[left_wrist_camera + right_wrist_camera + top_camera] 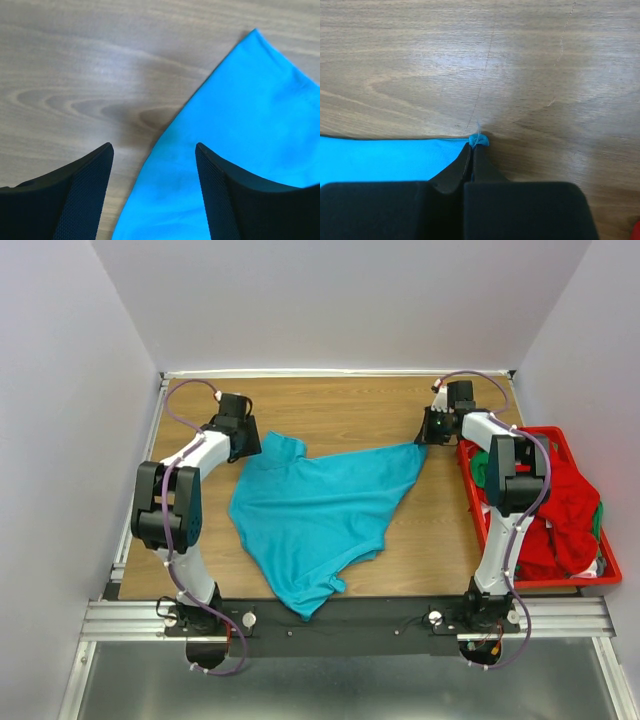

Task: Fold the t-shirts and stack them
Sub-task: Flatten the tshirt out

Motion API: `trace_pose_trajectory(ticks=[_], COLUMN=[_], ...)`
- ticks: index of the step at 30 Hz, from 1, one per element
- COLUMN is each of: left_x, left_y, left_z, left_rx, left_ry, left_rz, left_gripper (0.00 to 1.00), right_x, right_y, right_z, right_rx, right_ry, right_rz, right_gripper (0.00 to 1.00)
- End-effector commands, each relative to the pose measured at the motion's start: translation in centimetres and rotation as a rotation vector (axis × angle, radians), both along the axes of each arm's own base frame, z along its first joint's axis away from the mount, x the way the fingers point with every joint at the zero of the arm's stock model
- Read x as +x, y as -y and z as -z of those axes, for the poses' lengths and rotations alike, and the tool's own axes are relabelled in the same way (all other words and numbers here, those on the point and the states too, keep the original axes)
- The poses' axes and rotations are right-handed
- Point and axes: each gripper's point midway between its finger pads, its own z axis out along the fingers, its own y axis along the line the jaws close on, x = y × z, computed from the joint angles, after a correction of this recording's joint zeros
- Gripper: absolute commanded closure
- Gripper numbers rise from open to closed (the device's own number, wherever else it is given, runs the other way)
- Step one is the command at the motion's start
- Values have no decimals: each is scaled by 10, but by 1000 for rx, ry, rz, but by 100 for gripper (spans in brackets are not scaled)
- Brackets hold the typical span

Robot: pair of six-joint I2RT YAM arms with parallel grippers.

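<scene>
One t-shirt out on the surface, the rest in the crate to your right.

You have the spread t-shirt [320, 510] lying mid-surface [340, 405], reaching from the far side toward the near edge. The crate [608, 570] stands along the right edge, with the heaped t-shirts [560, 515] inside it. Your right gripper [428, 432] pinches the spread t-shirt's far right corner, just left of the crate. Your left gripper [248, 443] is at its far left edge, one finger over bare surface and the other over cloth.

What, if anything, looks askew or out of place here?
The teal t-shirt lies skewed and rumpled on the table; the shut right claw pinches only its corner tip. Red and green shirts sit heaped in the crate.
</scene>
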Motion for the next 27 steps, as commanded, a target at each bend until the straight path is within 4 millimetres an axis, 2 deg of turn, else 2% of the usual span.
trace_pose_trajectory(ticks=[1, 7, 16, 20, 23, 27], left_x=[14, 28, 36, 29, 16, 2], left_y=[8, 25, 31, 34, 36, 46], left_z=[2, 14, 38, 47, 57, 66], left_rx=[-29, -35, -30, -14, 8, 19], left_ry=[-8, -44, -107, -141, -189, -224], left_rz=[34, 71, 92, 101, 103, 126], left_gripper=[28, 32, 35, 39, 46, 47], right_x=[-9, -9, -10, -9, -9, -9], right_y=[0, 0, 0, 0, 0, 1], right_z=[12, 11, 10, 10, 9, 9], right_rx=[12, 14, 14, 14, 12, 12], right_ry=[-42, -43, -41, -40, -38, -39], right_rz=[0, 5, 3, 5, 9, 14], right_gripper=[99, 99, 99, 99, 99, 99])
